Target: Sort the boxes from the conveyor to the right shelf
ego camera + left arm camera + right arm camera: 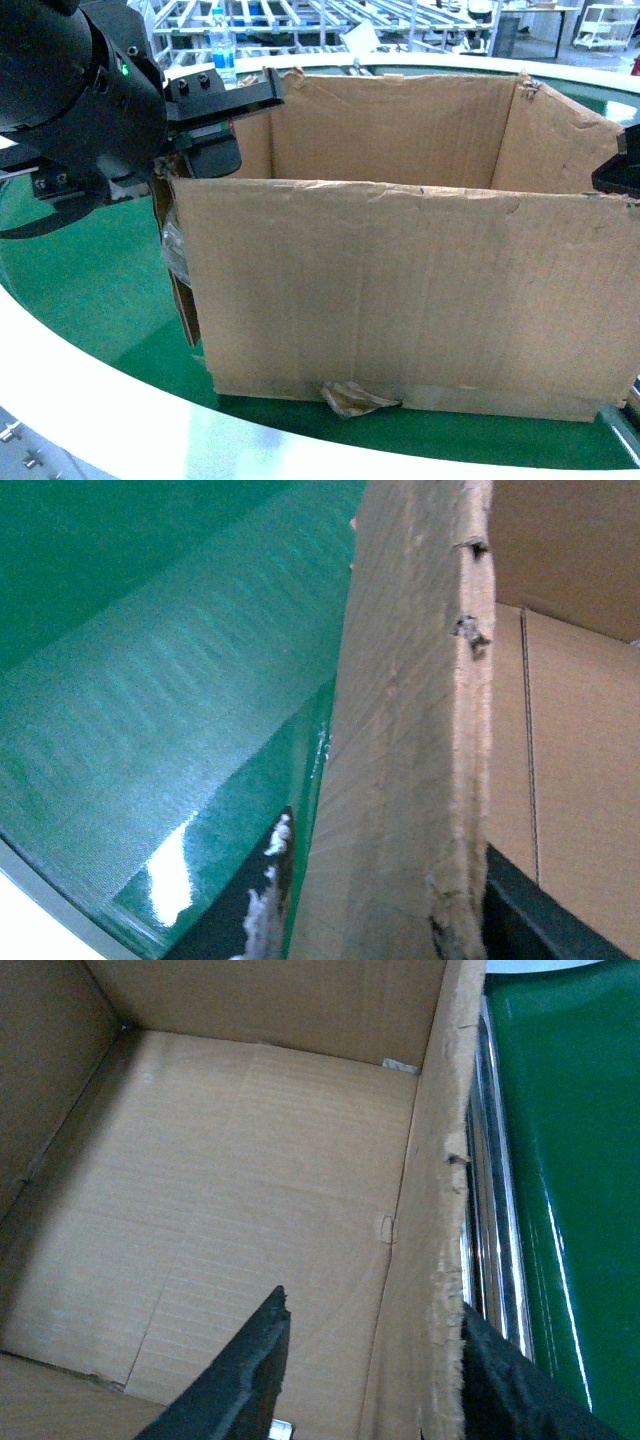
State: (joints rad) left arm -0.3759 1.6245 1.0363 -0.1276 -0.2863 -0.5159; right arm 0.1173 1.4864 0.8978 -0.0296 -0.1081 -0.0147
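**Q:** Where is the box?

**A:** The brown cardboard box [400, 290] sits open-topped on the green conveyor [90, 290], close to the belt's white rim [120, 415]. Its near wall is creased. The top edge is ragged. A wrinkled scrap of brown tape [355, 400] hangs at the bottom of that wall.

**Q:** Left side?

**A:** My left gripper [215, 125] is at the box's left wall, toward the upper near corner. In the head view one black finger [225, 95] lies along the top edge. My left wrist view shows the torn wall edge [465, 730] running up the middle of the frame, with a dark finger [540, 920] on the inner side and another dark piece [250, 910] low on the belt side. The jaws straddle the wall. I cannot tell whether they are pressing on it.

**Q:** Right side?

**A:** My right gripper [370, 1370] straddles the right wall [430, 1260]: one black finger [245, 1370] is inside the box over the bare floor, the other [510, 1380] outside, by the belt. There is a wide gap from the inner finger to the cardboard, so the jaws stand apart, not clamped.

**Q:** Anything behind?

**A:** Steel-framed racks [300, 20] stand beyond the belt. A clear bottle [222, 45] stands near the far rim.
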